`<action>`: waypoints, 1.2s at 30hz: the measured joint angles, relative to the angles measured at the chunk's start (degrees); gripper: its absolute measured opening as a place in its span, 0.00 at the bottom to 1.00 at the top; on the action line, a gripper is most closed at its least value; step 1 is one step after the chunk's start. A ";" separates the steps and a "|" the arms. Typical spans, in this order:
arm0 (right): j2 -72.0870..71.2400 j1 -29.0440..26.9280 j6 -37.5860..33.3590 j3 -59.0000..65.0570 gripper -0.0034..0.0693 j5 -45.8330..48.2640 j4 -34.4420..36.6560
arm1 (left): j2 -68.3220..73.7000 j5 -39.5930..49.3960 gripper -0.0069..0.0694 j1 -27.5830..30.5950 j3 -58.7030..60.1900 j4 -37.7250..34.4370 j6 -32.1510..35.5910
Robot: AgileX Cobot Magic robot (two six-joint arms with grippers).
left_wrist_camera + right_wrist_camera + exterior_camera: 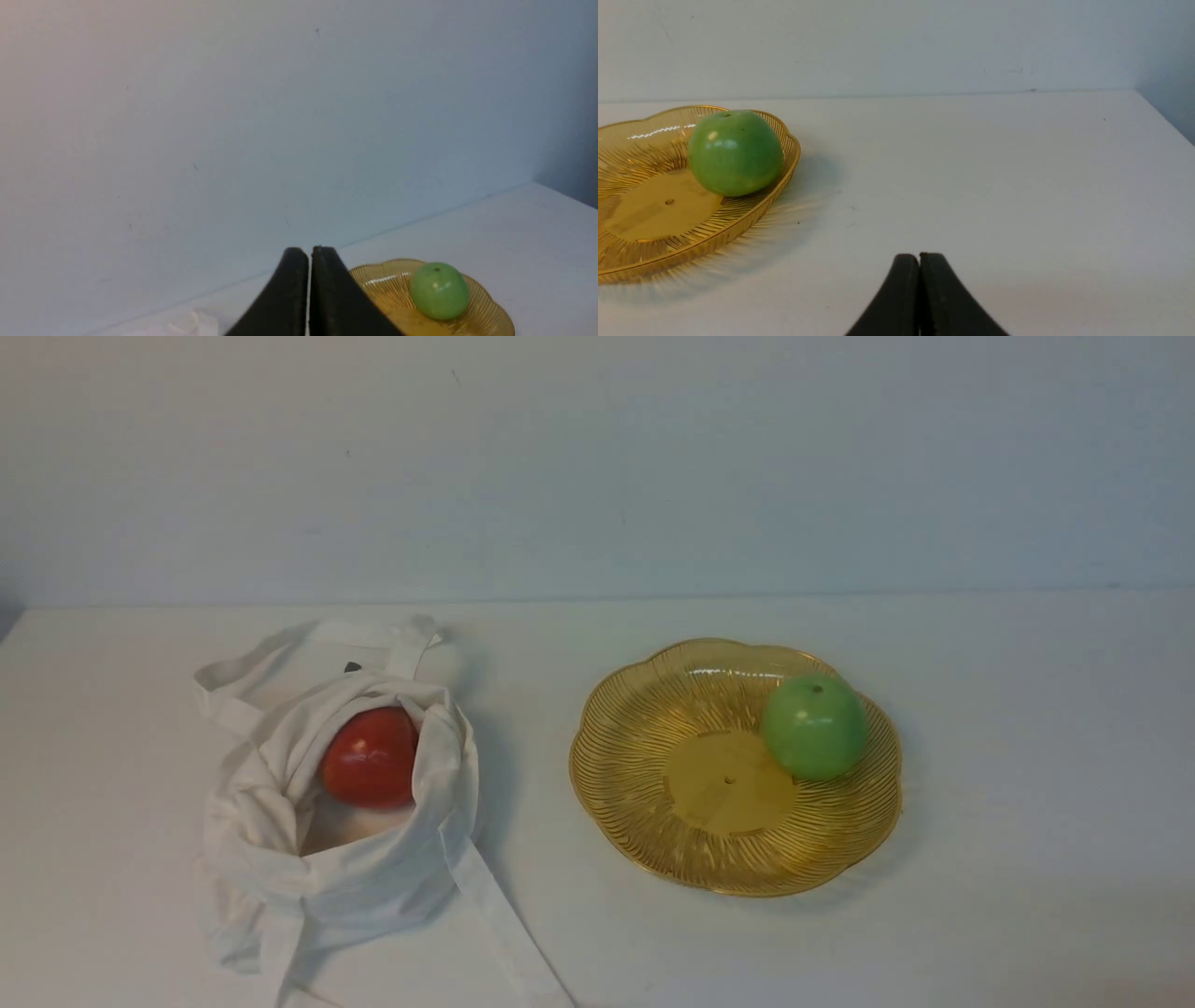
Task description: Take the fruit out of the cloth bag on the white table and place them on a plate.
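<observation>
Two pincers, both clenched, black fingers pressed flat together and gripping nothing: left pincer (309, 254), right pincer (919, 260).

Ahead of the left pincer, well past its tips and off to one side: amber plate (486, 312) on the white table (537, 224), green fruit (439, 290) resting in it, stem dimple up. Low beside the base of the same fingers, a crumpled scrap of white cloth, too little showing to tell more.

Ahead of the right pincer, likewise off to one side and well apart from its tips: same plate, green fruit seated on the ribbed slope near the rim, off the flat centre.

From the front: red fruit (371, 758) lying inside the open mouth of the cloth bag (280, 868), folds wrapped round it. Bag slumped on the table left of the plate, near it but not touching. Straps trailing behind and toward the near edge. Small dark mark (352, 666) on the fabric behind the red fruit.
</observation>
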 joint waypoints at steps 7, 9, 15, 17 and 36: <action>0.00 0.00 0.00 0.00 0.03 0.00 0.00 | -1.38 -1.37 0.08 0.27 6.37 0.30 -1.61; 0.00 0.00 0.00 0.00 0.03 0.00 0.00 | -3.18 -4.32 0.08 1.80 10.93 0.40 -1.61; 0.00 0.00 0.00 0.00 0.03 0.00 0.00 | -13.91 -12.42 0.08 13.13 30.56 0.91 -1.42; 0.00 0.00 0.00 0.00 0.03 0.00 0.00 | -17.87 -13.03 0.08 17.14 36.27 1.25 -1.38; 0.00 0.00 0.00 0.00 0.03 0.00 0.00 | -24.46 -6.35 0.08 20.89 45.14 4.18 -1.26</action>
